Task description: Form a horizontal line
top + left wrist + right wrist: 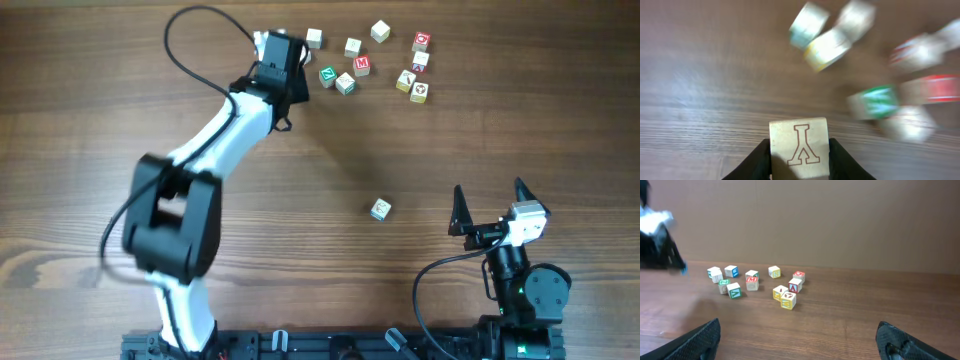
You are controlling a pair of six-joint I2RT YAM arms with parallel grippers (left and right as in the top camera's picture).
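Observation:
Several wooden letter blocks point(362, 66) lie scattered on the far side of the table, just right of its middle, also seen blurred in the left wrist view point(875, 100) and in the right wrist view point(752, 282). One block point(380, 208) lies alone near the table's middle. My left gripper point(285, 62) is just left of the cluster and is shut on a pale block with a red-outlined letter point(800, 147), seen between its fingers point(800, 160). That held block is hidden under the gripper in the overhead view. My right gripper point(490, 208) is open and empty at the near right, jaws wide point(800, 340).
The left arm point(215, 140) stretches diagonally from the near left base to the far middle. It appears as a blurred shape at the far left of the right wrist view point(655, 240). A black cable point(200, 15) loops behind it.

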